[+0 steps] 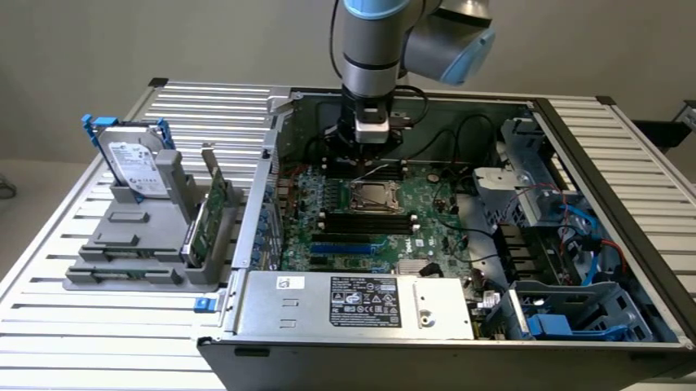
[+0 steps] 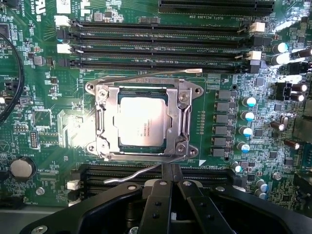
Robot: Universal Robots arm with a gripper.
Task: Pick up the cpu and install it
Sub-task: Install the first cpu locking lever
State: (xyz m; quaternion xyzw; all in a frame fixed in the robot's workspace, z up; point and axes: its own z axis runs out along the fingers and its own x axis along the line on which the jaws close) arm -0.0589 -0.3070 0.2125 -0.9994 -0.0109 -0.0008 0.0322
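Sheet-metal power supply box (image 1: 359, 305) with a black label fronts the open dark computer case (image 1: 435, 364) on a slatted metal tabletop (image 1: 98, 334). Beyond it lies the green motherboard (image 1: 435, 220), with long black memory slots (image 2: 161, 34) flanking a shiny steel socket frame (image 2: 101, 122). The small square silvery cpu (image 2: 142, 122) sits flat inside that frame. The black claw (image 2: 170, 171) hangs just beside the frame, fingers pressed together, gripping nothing. At the exterior view's left, a grey plastic rack (image 1: 130, 236) holds an upright silver hard drive (image 1: 136, 167) and a thin green circuit card (image 1: 212, 195).
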